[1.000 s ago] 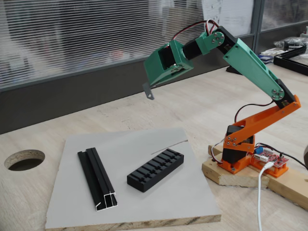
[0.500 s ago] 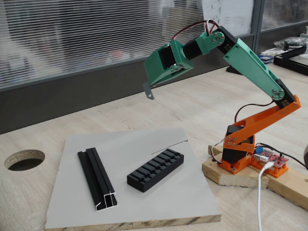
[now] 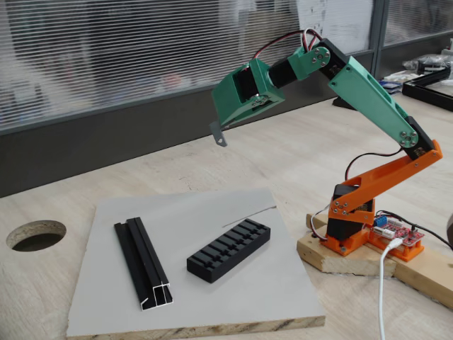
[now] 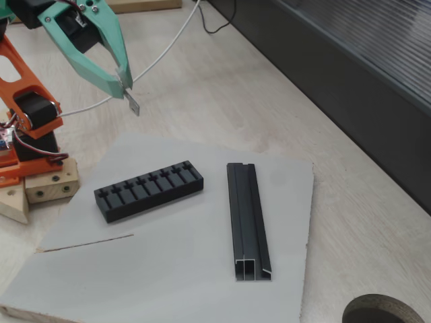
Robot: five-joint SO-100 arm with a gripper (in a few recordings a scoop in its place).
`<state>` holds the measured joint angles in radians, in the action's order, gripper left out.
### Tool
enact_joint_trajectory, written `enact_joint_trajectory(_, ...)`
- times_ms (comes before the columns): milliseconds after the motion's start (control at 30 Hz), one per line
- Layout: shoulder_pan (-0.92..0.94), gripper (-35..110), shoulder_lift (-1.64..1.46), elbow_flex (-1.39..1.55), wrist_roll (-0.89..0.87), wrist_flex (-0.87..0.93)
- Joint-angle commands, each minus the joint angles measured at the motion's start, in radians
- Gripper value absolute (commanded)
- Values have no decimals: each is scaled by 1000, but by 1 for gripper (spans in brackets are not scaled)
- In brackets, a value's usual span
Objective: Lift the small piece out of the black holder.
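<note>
High above the grey board (image 3: 205, 283), the pincer (image 3: 220, 132) is clamped on the small piece (image 4: 132, 103), well clear of the black holder (image 3: 229, 249). The lift seems done; next it only needs to hold the grip firm.

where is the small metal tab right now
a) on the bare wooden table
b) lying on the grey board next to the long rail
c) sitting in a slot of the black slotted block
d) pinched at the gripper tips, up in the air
d: the small piece hangs from the closed tips of the gripper, well above the black holder and the grey board; a fixed view shows it airborne too.
</note>
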<state>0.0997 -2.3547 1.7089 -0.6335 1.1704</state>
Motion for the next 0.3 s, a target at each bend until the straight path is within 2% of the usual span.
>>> enact_joint_trajectory(0, 12, 3, -60, 2, -2, -12)
enact_joint_trajectory(267, 11, 3, -69, 2, -2, -12)
